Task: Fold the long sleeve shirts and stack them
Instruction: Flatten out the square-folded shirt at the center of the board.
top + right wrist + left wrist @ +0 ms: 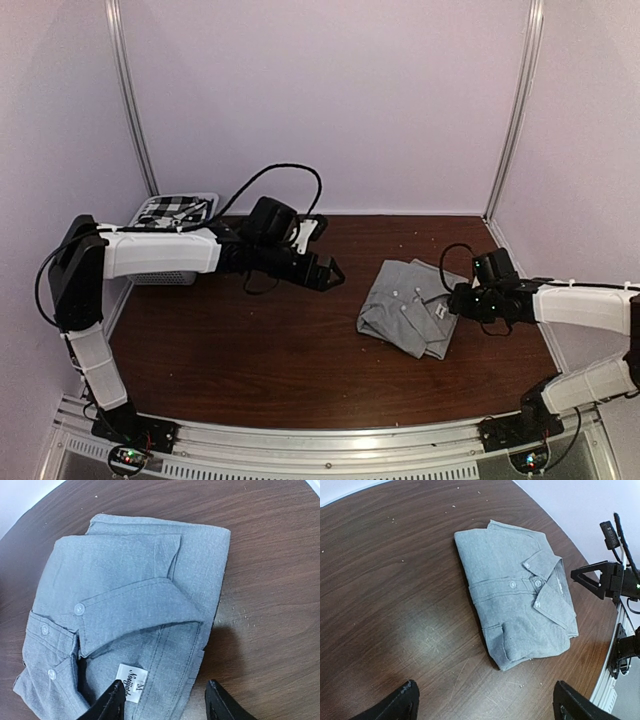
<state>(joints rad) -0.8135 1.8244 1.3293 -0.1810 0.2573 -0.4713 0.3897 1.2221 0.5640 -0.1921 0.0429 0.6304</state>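
Grey shirt lies folded on the table, right of centre, just beside the right gripper. Long axis goes approx. far-to-near. The collar pts toward the right arm. White neck label reads "M"; the script word beside it is too small to read. Right gripper: jaws apart over the collar edge, nothing clamped. Left gripper: jaws wide apart, well apart from the shirt. Checked shirt lies in a white basket at the far-left corner, partly behind the left arm.

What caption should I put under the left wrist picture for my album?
Folded grey shirt lying on the brown table, with the open left fingers hovering off to one side of it.
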